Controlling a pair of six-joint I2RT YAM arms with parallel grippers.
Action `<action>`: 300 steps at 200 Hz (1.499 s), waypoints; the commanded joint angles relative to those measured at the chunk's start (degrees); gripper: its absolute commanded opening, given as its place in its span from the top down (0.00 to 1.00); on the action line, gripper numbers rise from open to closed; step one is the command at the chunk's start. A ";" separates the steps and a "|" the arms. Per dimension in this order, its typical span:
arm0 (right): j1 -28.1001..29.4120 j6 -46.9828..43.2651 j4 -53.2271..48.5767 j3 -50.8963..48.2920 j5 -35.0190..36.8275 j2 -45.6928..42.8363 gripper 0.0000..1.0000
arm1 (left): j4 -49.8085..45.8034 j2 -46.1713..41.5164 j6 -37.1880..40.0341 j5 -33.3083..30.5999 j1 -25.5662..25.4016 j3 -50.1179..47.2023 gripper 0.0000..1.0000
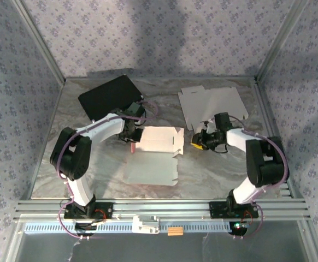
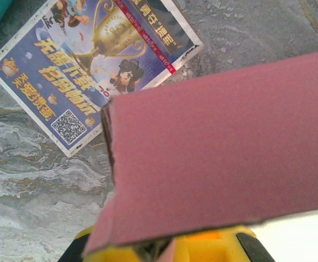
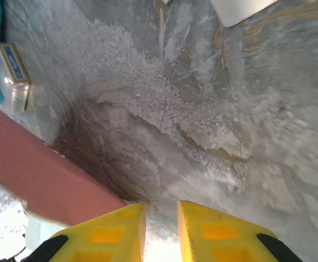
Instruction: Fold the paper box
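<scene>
At the back left of the marble table [image 1: 55, 164] lies a flat black sheet [image 1: 110, 95], well apart from the arms' bases. Just in front of it the left gripper [image 1: 133, 140] is clamped shut on the left edge of the paper box [image 1: 158, 139], which sits near the middle of the table with one white panel raised and another lying flat toward the near edge. In the left wrist view the box's pink outer face [image 2: 219, 147] rises from between the yellow fingers [image 2: 202, 244] and tilts across the picture, with a colourful printed pack [image 2: 93, 60] flat on the table beyond it. To the right of the box, near but apart from its right edge, the right gripper [image 1: 196, 141] hangs low over bare marble; in its own wrist view its two yellow fingers [image 3: 115, 232] stand a narrow gap apart with nothing between them, the box's pink face [image 3: 39, 169] off to their left. Behind this gripper a second white cardboard blank [image 1: 211, 106] lies flat at the back right.
</scene>
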 commanded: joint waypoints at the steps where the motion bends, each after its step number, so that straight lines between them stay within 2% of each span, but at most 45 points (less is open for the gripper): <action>1: 0.78 -3.59 3.88 0.90 -4.98 4.06 0.77 | -1.84 0.77 0.63 -1.60 -0.40 0.61 1.00; 50: 2.86 0.05 15.24 -1.28 -11.15 5.47 0.75 | -2.08 1.91 0.46 -1.77 -0.60 1.30 1.00; 110: 4.71 1.25 18.70 -0.92 -14.57 7.51 0.73 | -1.95 2.83 0.61 -1.76 -1.03 2.14 1.00; 235: 8.31 0.83 15.81 0.70 -12.91 1.95 0.73 | -1.84 3.18 0.81 -1.76 -0.98 2.56 1.00; 300: 10.09 -1.12 12.96 0.97 -12.04 1.87 0.66 | -1.86 3.57 0.98 -1.65 -1.02 2.94 1.00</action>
